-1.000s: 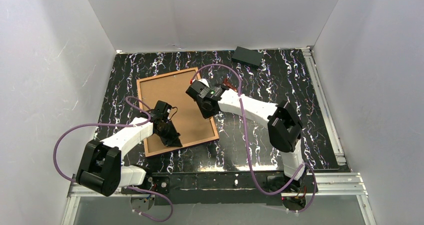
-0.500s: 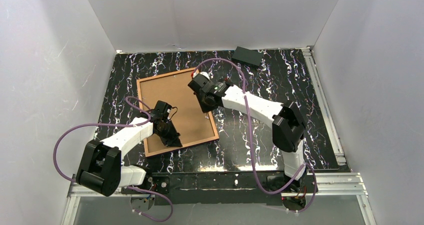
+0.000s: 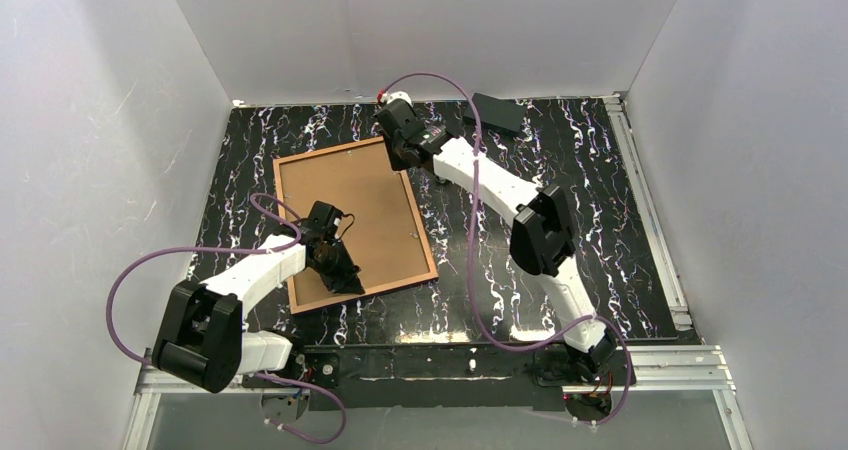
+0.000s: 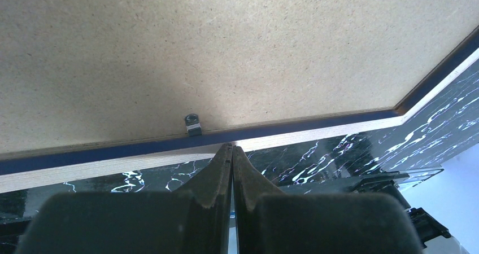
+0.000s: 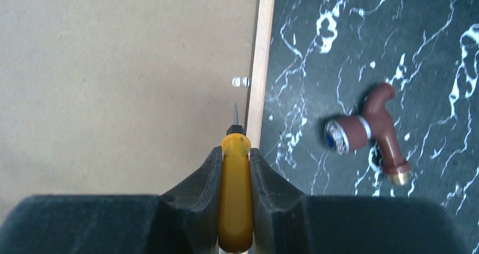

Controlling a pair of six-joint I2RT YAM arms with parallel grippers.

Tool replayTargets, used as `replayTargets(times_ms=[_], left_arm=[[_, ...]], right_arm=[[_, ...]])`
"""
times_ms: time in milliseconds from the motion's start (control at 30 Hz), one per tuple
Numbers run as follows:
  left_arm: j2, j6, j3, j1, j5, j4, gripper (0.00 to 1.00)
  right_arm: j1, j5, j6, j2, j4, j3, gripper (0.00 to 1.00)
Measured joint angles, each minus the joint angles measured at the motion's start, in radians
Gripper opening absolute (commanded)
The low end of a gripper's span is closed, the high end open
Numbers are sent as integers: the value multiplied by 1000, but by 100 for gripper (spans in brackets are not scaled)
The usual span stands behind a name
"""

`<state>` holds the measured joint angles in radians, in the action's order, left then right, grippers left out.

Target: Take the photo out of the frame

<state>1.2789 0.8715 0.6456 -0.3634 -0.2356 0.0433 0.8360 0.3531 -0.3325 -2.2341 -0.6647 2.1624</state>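
Observation:
The frame [image 3: 400,280] lies face down on the table. The photo's brown board back [image 3: 350,210] fills it; the print side is hidden. My left gripper [image 3: 342,270] is shut and empty, its tips [image 4: 231,148] at the frame's navy border [image 4: 316,124], just beside a small metal clip [image 4: 192,124]. My right gripper [image 3: 403,158] is over the frame's far right corner, shut on a yellow-handled screwdriver [image 5: 236,197]. The screwdriver's blade [image 5: 236,113] points along the board's edge toward another clip [image 5: 241,82] by the frame's pale wooden side [image 5: 261,68].
A small black block [image 3: 497,113] lies at the back of the table, right of the right wrist. A brown pipe-shaped object [image 5: 373,130] lies on the black marbled tabletop just right of the frame. White walls close in the left, back and right.
My right arm has moved with the screwdriver from the middle of the frame's right edge to its far right corner. The left arm and the frame have not moved.

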Motion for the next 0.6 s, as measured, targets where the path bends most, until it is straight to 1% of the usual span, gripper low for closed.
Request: replayTargets(times_ms=[233, 500, 600], left_arm=[[-8, 0, -5, 0, 0, -1, 0], [-14, 0, -9, 0, 0, -3, 0], [-16, 0, -11, 0, -1, -1, 0]], right_arm=[[-6, 36, 85, -140, 28, 161, 1], [-6, 88, 156, -229, 68, 235, 1], [-6, 106, 168, -240, 69, 237, 1]])
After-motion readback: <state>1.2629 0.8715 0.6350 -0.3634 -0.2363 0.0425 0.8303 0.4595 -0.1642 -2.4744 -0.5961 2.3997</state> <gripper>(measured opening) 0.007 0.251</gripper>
